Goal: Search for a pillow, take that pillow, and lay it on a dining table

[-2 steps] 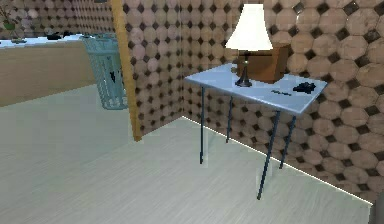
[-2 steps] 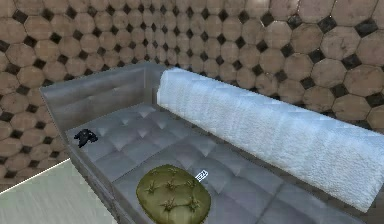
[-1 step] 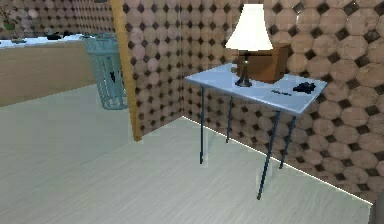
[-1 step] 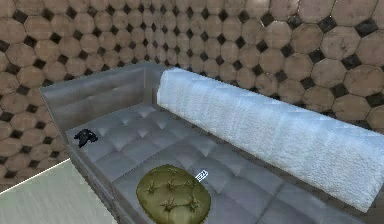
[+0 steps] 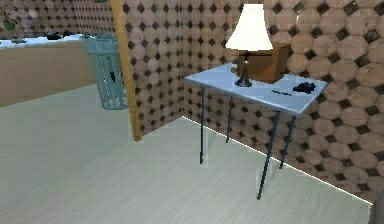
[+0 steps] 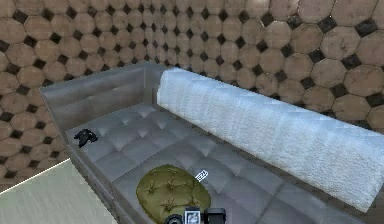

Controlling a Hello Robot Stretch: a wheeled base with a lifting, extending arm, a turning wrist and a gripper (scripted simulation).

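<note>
Grey tufted leather is the surface you are working on: a sofa, and the pillow lies on its seat near the arm side view's bottom edge, a little left of the middle. The pillow is round, olive green and plump, buttoned so that creases run across its top. Just beside it, up and to the right, lies a small white thing, perhaps a remote, though it is too small to be sure. The claw shows at the bottom edge against the pillow's lower rim. You cannot tell whether its fingers are spread or pressed together, nor whether it holds anything, since the pillow rests on the seat right at it.

Along the backrest runs a long pale shaggy cushion, and a small dark thing sits at the seat's left end. Behind the sofa stands a wall of brown round tiles.

In the forward view a thin-legged table stands against the same tiling on a pale plank floor. It carries a lamp, a brown box and a dark item. Left of a wooden post stands a teal mesh bin.
</note>
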